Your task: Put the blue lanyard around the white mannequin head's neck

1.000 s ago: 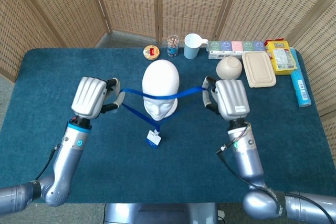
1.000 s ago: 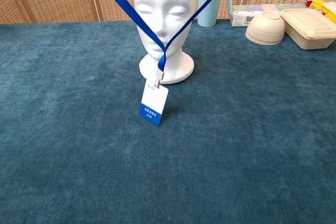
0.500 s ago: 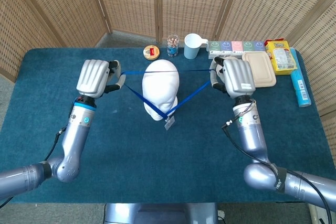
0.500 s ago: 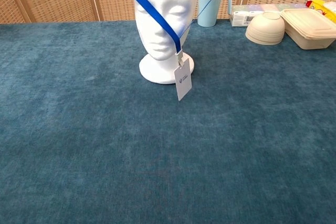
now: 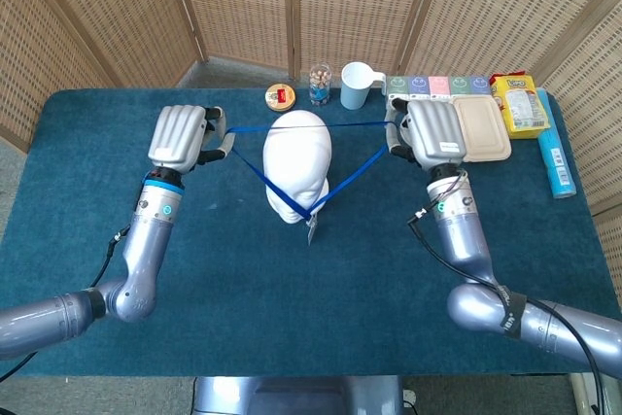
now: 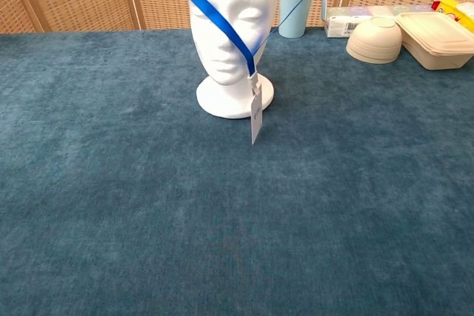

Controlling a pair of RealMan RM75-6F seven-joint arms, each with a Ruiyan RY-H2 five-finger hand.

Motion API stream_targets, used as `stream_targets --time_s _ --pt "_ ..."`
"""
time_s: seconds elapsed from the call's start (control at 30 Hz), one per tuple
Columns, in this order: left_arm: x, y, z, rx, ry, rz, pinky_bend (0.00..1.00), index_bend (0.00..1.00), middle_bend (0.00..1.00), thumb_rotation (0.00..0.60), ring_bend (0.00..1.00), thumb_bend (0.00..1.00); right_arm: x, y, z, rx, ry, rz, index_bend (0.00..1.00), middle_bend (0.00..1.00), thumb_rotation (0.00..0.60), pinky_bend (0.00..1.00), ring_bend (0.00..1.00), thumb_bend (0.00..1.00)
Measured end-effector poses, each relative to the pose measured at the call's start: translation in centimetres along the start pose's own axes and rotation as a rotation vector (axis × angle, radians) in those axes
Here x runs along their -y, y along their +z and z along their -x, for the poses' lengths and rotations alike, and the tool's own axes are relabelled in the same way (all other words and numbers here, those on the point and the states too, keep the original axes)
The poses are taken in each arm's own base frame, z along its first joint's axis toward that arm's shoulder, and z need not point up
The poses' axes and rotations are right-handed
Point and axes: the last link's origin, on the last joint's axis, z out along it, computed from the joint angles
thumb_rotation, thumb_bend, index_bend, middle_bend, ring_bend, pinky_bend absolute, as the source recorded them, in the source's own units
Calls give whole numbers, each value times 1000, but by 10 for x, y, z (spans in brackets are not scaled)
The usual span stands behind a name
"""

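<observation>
While stretched over the white mannequin head, blue lanyard pinched by left hand and right hand. Badge dangling in front.

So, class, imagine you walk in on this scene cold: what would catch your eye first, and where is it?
The white mannequin head stands at the middle of the blue table. A blue lanyard is stretched around it in a triangle, held up by the left hand and the right hand on either side. Its badge dangles in front of the neck.
</observation>
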Motion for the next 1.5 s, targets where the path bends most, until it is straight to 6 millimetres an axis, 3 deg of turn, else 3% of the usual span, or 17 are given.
stream_targets --time_s 0.77,1.13,1.5 --pt "18 15 10 2 15 -92 1000 687 1000 476 1000 438 7 28 11 23 -80 -16 656 1000 566 1000 1000 599" --pt "16 30 20 0 30 -141 1000 687 1000 469 1000 433 10 57 15 39 -116 -8 655 1000 564 1000 1000 598" --pt "17 36 32 13 57 -156 1000 687 1000 471 1000 426 8 68 23 80 -141 6 656 1000 562 1000 1000 597"
